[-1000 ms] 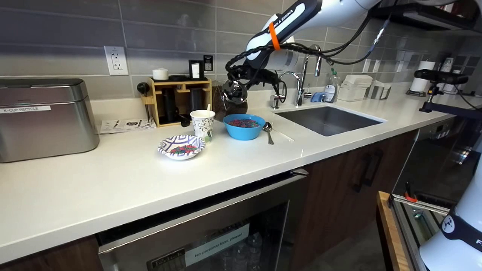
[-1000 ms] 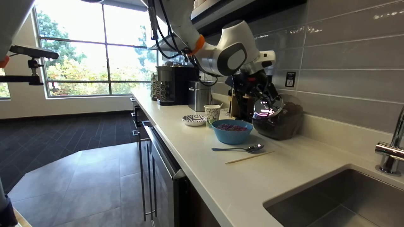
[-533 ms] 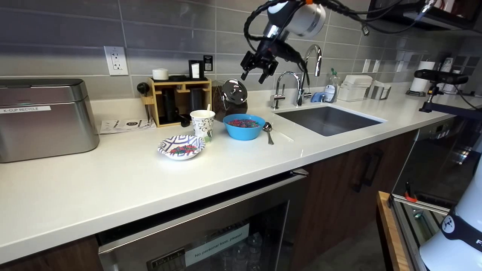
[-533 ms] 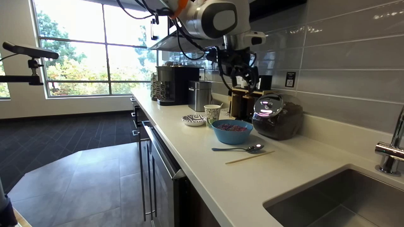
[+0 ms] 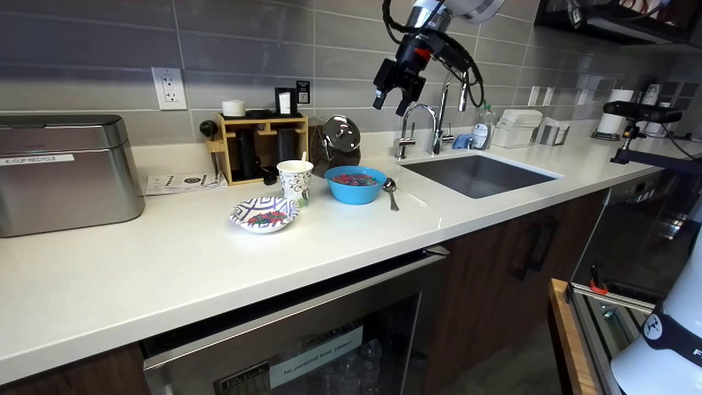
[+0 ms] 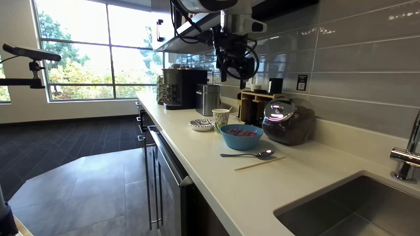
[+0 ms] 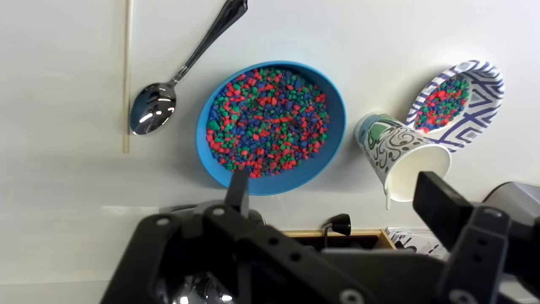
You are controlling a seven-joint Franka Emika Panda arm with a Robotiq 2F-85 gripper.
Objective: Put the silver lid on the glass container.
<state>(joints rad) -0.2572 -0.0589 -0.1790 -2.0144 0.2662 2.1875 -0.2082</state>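
A squat, rounded clear glass jar (image 6: 292, 131), dark brown inside, stands on the white counter (image 6: 311, 173) near the grey tiled wall (image 6: 361, 82), its mouth set at a slant. Over that mouth sits a round, shiny silver metal lid (image 6: 279, 109) — tilted, its polished top facing upward and out toward the counter's front. Both exterior views show it there; how tightly it is seated cannot be told. In the wrist view, jar and lid are mostly hidden.
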